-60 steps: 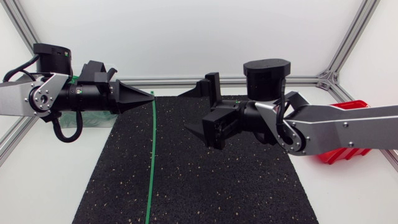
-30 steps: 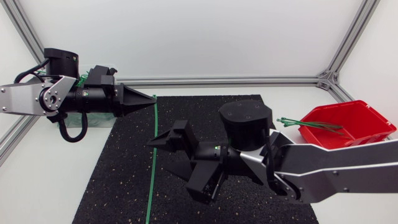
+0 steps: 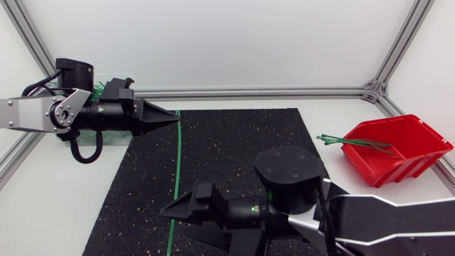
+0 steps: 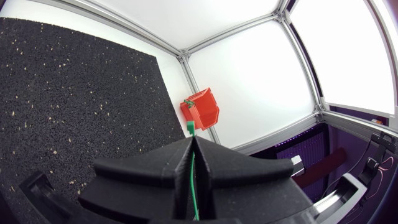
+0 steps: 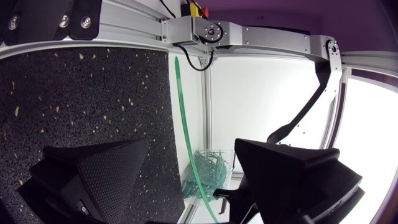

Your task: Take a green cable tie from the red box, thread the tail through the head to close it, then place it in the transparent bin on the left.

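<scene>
My left gripper is shut on the head end of a green cable tie. The tie hangs from it and runs down the black mat's left side. In the left wrist view the tie's head pokes out past the closed fingertips. My right gripper stands open low at the front, beside the tie's lower part. In the right wrist view the tie passes between the spread fingers without touching them. The red box at the right holds more green ties.
A black speckled mat covers the table's middle. The transparent bin, with several green ties in it, stands behind my left arm and also shows in the right wrist view as the bin. Aluminium frame rails border the table.
My right arm has swung from the mat's middle right down to the front left, bringing its open fingers around the tie's lower part. The left arm has drifted slightly, still holding the tie.
</scene>
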